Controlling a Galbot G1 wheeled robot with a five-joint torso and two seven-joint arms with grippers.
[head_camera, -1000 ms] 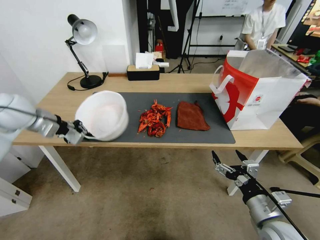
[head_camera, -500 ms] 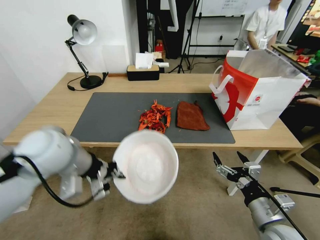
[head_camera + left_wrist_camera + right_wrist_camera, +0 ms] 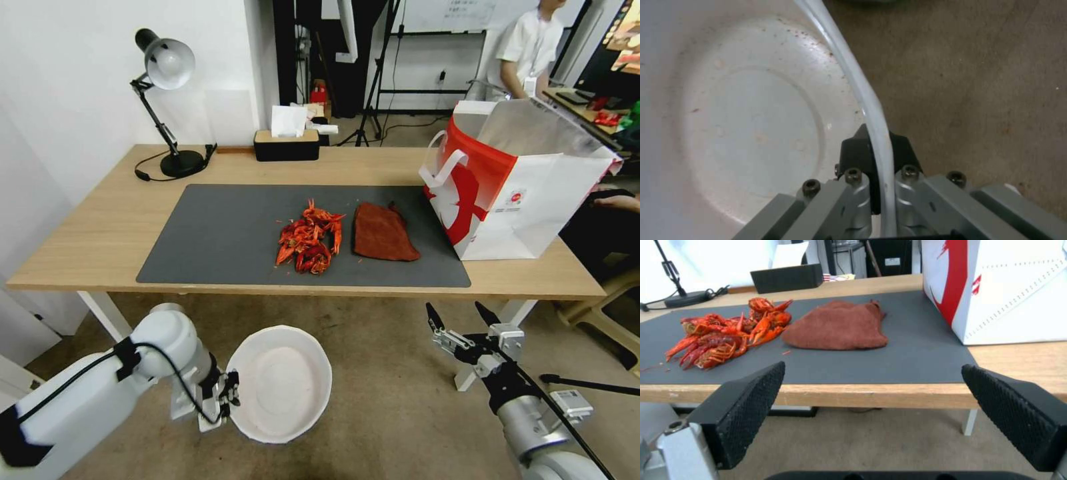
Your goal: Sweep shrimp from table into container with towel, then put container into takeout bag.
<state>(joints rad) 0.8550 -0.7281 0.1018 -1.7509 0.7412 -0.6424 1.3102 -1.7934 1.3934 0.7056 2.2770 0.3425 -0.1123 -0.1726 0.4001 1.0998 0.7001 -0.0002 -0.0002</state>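
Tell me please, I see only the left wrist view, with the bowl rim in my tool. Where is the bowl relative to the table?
Observer: The left tool holds the container below the table edge, over the floor, in front of the shrimp.
Operator: Is the towel taken?
Observer: No, the towel lies on the mat, right of the shrimp.
Operator: And the other tool?
Observer: The right tool is open, low before the table, facing the towel.

Light-wood table [image 3: 100,227] carries dark grey mat [image 3: 227,233], desk lamp [image 3: 167,100], black tissue box [image 3: 287,143], takeout bag [image 3: 520,193]. On mat: shrimp [image 3: 309,239], brown towel [image 3: 383,232].
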